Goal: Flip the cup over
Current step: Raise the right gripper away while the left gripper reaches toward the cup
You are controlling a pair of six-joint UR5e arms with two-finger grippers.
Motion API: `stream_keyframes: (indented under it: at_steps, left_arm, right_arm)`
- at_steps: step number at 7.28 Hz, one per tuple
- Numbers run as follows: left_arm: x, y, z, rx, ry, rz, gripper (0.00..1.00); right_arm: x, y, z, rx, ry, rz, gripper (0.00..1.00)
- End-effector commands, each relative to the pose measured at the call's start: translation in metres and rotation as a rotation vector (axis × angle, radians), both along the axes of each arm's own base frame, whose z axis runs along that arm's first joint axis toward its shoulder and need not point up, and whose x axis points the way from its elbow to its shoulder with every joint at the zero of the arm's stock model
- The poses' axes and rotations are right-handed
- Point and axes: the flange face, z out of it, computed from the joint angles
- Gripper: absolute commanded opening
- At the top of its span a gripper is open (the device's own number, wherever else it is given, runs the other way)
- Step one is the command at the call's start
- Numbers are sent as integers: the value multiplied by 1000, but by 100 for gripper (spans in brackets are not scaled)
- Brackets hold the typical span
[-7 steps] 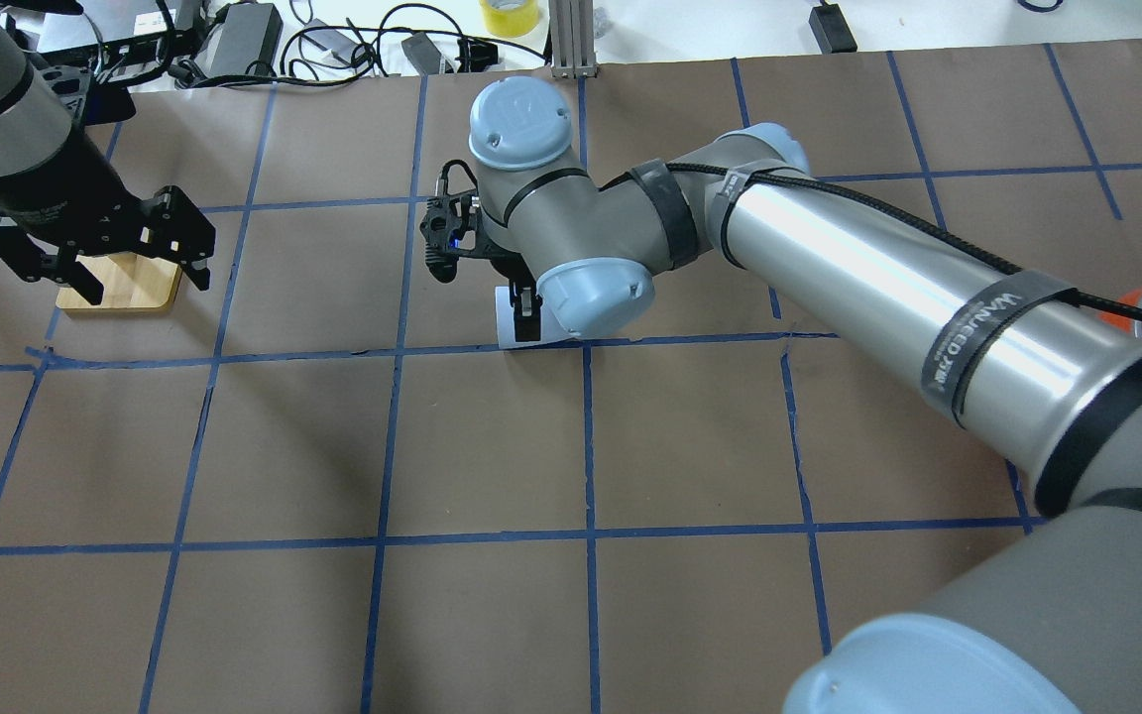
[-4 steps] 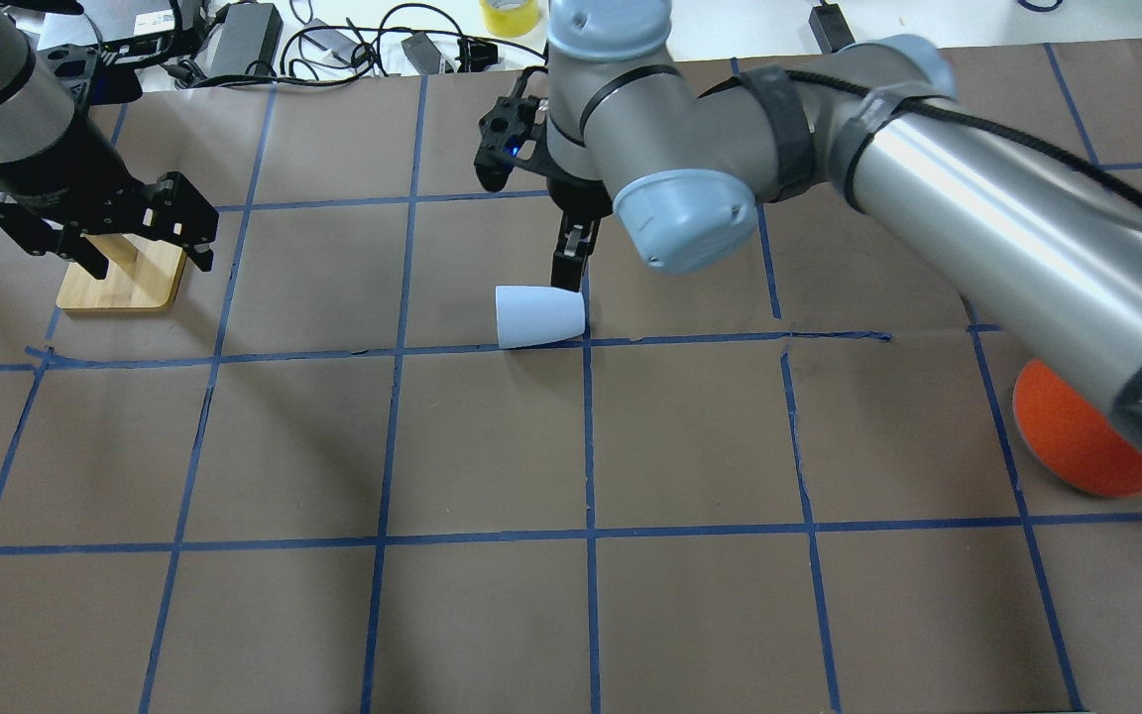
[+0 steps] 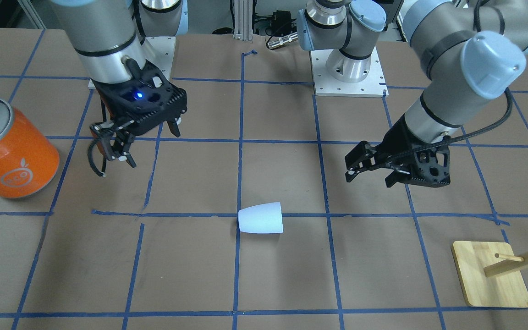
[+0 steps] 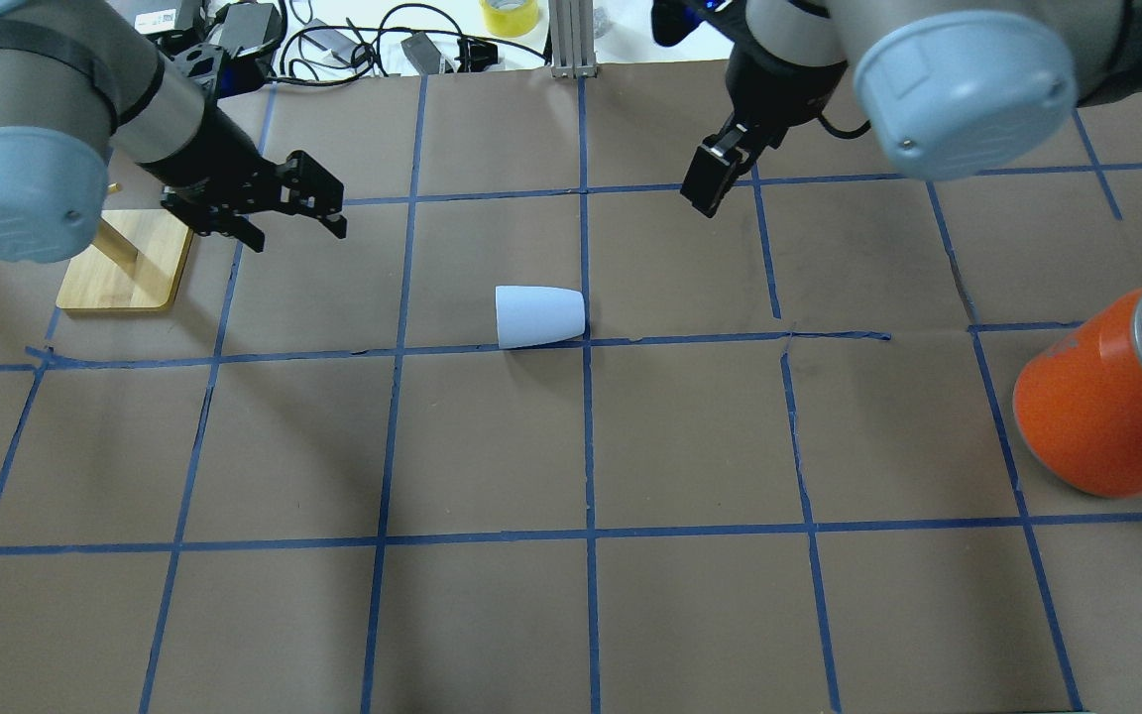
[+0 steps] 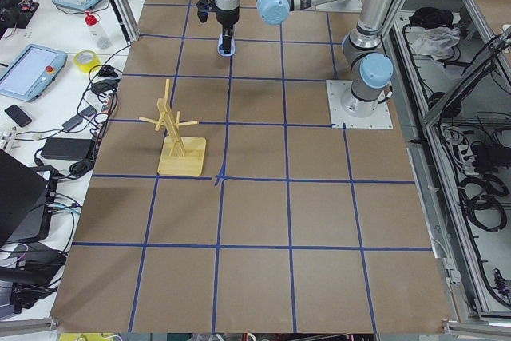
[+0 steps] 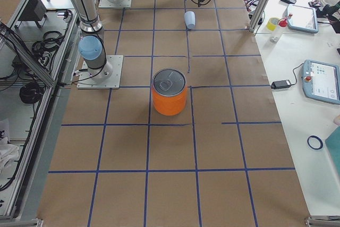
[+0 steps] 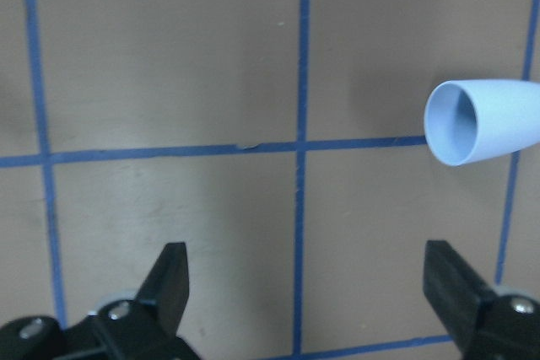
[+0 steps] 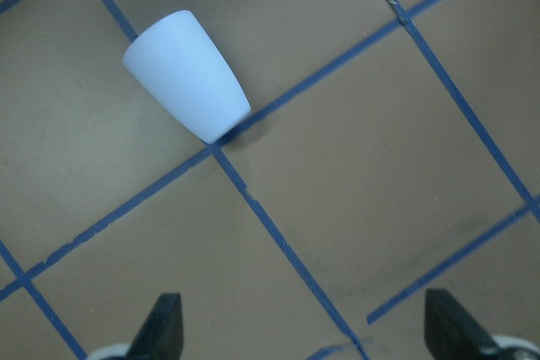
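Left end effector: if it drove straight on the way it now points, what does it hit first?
Probably the bare table paper near the blue tape crossing. The cup lies off to the side of that line, though depth is unclear.

The counter (image 4: 492, 446) is covered in brown paper and gridded with blue tape (image 4: 590, 446). Side benches (image 6: 287, 142) are strewn with cables (image 4: 328, 45).

Bright even light, soft shadows, sharp
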Motion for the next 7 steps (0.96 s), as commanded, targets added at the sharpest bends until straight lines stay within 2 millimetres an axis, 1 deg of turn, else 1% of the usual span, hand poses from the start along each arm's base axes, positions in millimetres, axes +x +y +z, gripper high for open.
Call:
stream_keyframes:
  at_steps: [1,2,3,4,5,6,7]
  left_arm:
    - [-52,-26,-58,-31,108,1,100]
    - [-67,-36,-79,-40,159,-8,100]
    - [-81,-40,-101,-17,204,-27,100]
    - [-92,-43,-122,-8,232,-38,100]
    - [-101,-42,-139,21,246,-48,100]
    - [-110,-39,-148,42,248,-57,100]
    - [-113,-33,-157,76,250,-27,100]
  right_arm:
    - [-28,25,33,4,6,-216,100]
    - [-33,25,31,5,28,-320,100]
    - [-35,23,30,7,16,-407,100]
    - [-46,21,30,14,2,-526,100]
    - [-52,21,35,9,-6,-584,100]
    - [-53,26,37,16,-9,-620,100]
    - [-64,23,36,28,-29,-683,100]
